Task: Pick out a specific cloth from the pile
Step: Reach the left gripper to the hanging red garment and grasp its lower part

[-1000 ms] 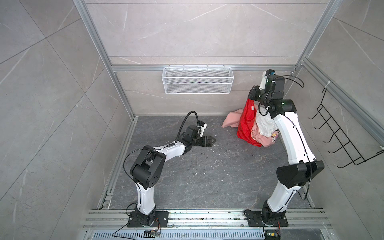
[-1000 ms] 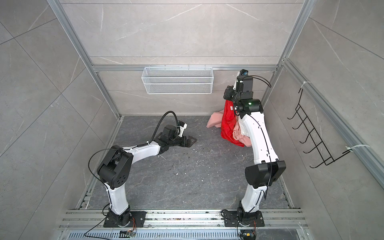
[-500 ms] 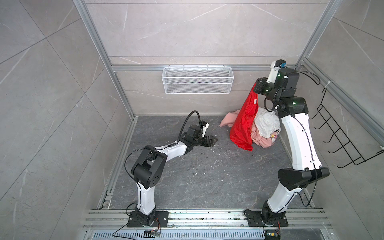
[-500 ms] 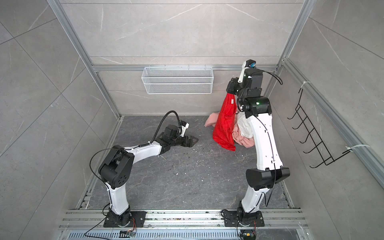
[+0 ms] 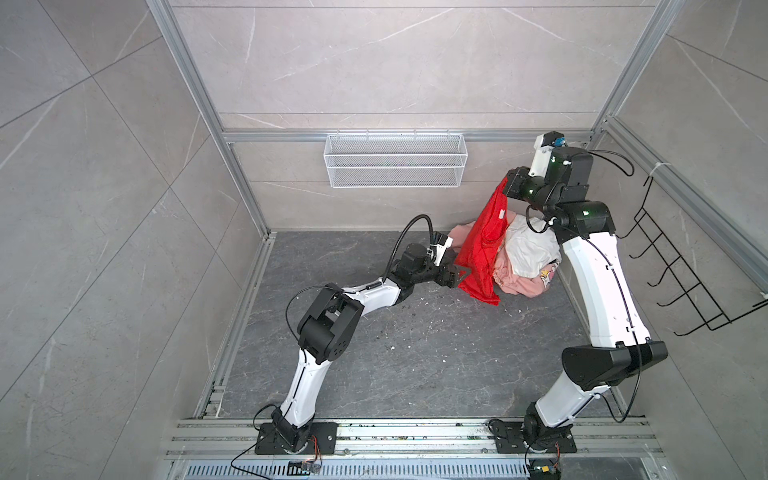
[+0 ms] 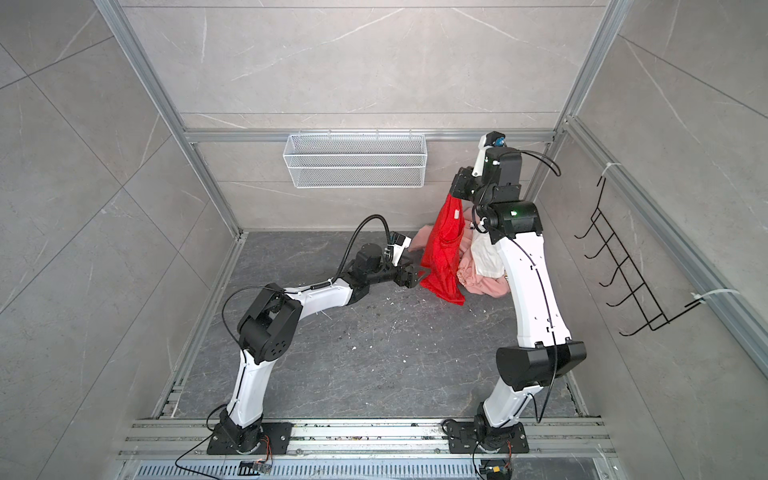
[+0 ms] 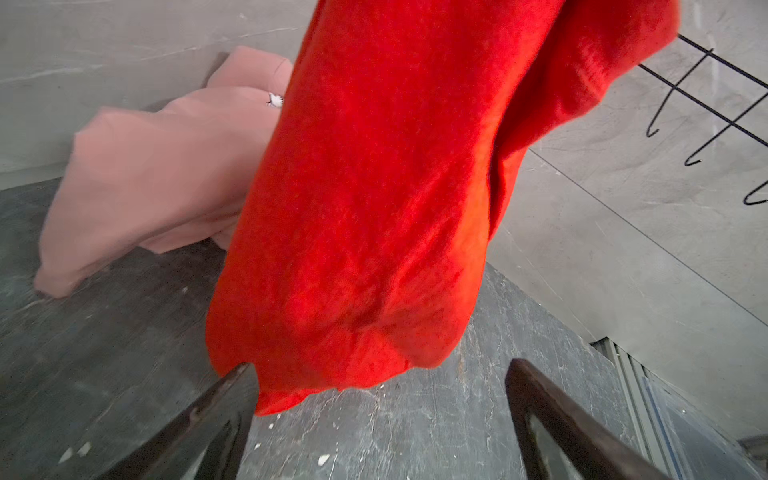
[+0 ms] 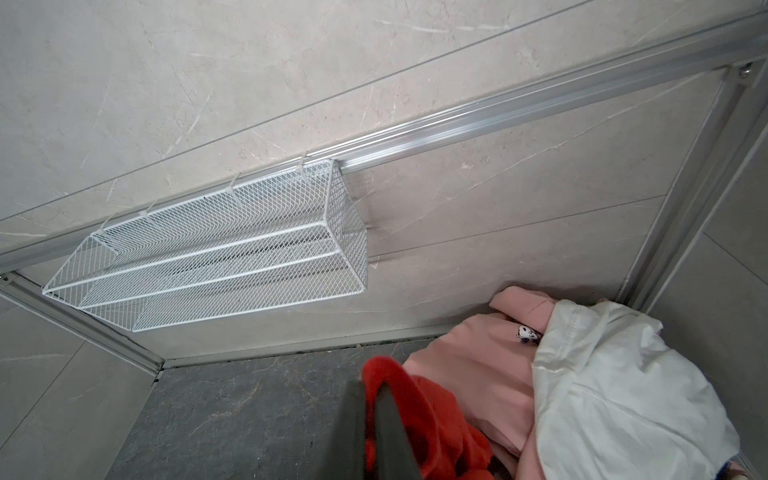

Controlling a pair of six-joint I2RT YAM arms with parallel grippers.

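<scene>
A red cloth (image 5: 482, 249) hangs from the right pincer (image 5: 506, 188), which is clamped on its top edge at the upper right of both top views. Behind it, the pile (image 5: 530, 253) of pink and white garments fills the table's far right corner. The left pincer (image 5: 462, 277), jaws wide, sits low by the hem. Pale crumbs fleck the dark marbled table (image 5: 415, 353). A white wire basket (image 5: 395, 160) hangs on the tiled back wall.

Tiled walls (image 5: 395, 62), perhaps stone floor (image 5: 415, 353), wire basket (image 5: 395, 166)
</scene>
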